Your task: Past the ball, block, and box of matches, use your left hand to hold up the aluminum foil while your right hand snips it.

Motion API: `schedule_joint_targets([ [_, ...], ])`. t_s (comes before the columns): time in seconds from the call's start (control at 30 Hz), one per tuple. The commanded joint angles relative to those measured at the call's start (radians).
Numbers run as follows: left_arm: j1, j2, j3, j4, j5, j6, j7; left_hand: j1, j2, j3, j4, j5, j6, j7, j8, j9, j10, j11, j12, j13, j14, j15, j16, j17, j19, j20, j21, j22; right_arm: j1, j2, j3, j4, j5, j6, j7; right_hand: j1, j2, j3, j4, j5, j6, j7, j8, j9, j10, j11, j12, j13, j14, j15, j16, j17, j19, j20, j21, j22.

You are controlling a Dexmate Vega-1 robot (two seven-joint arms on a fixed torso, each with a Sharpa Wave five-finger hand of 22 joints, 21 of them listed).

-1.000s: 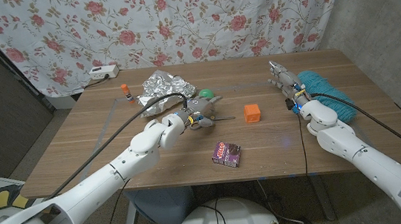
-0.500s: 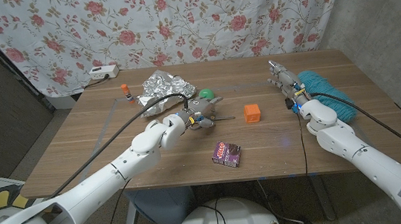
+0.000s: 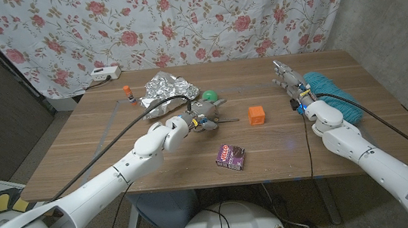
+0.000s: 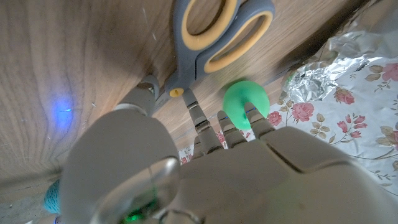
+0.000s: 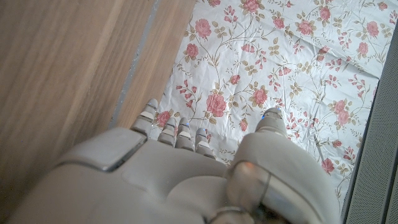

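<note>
The crumpled aluminum foil [image 3: 162, 89] lies at the table's far left, also seen as foil [image 4: 329, 62] in the left wrist view. In front of it sits the green ball [image 3: 209, 96], then the orange block [image 3: 256, 114] to its right and the purple box of matches [image 3: 230, 156] nearer me. My left hand [image 3: 201, 117] hovers over grey scissors with yellow-lined handles [image 4: 217, 31], its fingertips [image 4: 194, 106] spread at the scissors' pivot and holding nothing. The ball [image 4: 245, 102] lies just beyond those fingers. My right hand [image 3: 289, 82] is at the far right, fingers stretched out, nothing in it.
A teal knitted bundle [image 3: 331, 93] lies just right of my right hand. A small orange-capped glue stick [image 3: 127, 95] lies left of the foil, and a white power strip [image 3: 104, 73] sits on the table's back edge by the flowered curtain. The wooden table [image 3: 115, 138] shows bare wood at the front left.
</note>
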Motion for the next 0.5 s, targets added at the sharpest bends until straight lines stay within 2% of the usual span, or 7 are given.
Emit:
schedule_joint_targets([
  [0.03, 0.014, 0.004, 0.0, -0.01, 0.001, 0.017, -0.005, 0.008, 0.0, 0.006, 0.0, 0.006, 0.01, -0.002, 0.004, 0.002, 0.01, 0.002, 0.006, 0.003, 0.012, 0.001, 0.002, 0.004, 0.006, 0.001, 0.0, 0.005, -0.005, -0.002, 0.001, -0.006, -0.002, -0.001, -0.003, -0.005, -0.003, 0.001, -0.001, 0.001, 0.0, -0.003, 0.005, 0.002, 0.002, -0.006, 0.003, 0.001, -0.002, -0.002, 0.009, 0.003, -0.004, 0.005, 0.004, 0.002],
  [0.23, 0.021, 0.005, -0.003, -0.014, -0.006, 0.014, 0.004, 0.006, 0.001, 0.008, 0.003, 0.007, 0.019, -0.004, 0.005, 0.002, 0.026, 0.002, 0.014, 0.006, 0.022, -0.004, 0.004, 0.005, 0.007, -0.001, 0.0, 0.005, -0.006, -0.001, 0.002, -0.009, 0.0, -0.002, -0.004, -0.005, -0.003, 0.002, -0.001, 0.001, 0.001, -0.003, 0.005, 0.002, 0.002, -0.004, 0.003, 0.001, -0.001, -0.001, 0.009, 0.003, -0.004, 0.005, 0.004, 0.002],
  [0.5, 0.032, 0.005, -0.003, -0.017, -0.004, 0.015, 0.019, 0.013, 0.009, 0.016, 0.003, 0.01, 0.045, -0.004, 0.007, 0.002, 0.082, 0.001, 0.047, 0.018, 0.057, -0.029, 0.012, 0.007, 0.018, -0.007, 0.003, 0.005, -0.009, -0.001, 0.001, -0.009, -0.002, 0.003, -0.002, -0.006, -0.003, 0.003, -0.001, 0.002, 0.001, -0.004, 0.005, 0.002, 0.002, -0.003, 0.003, 0.001, -0.001, -0.002, 0.009, 0.003, -0.004, 0.005, 0.004, 0.002],
])
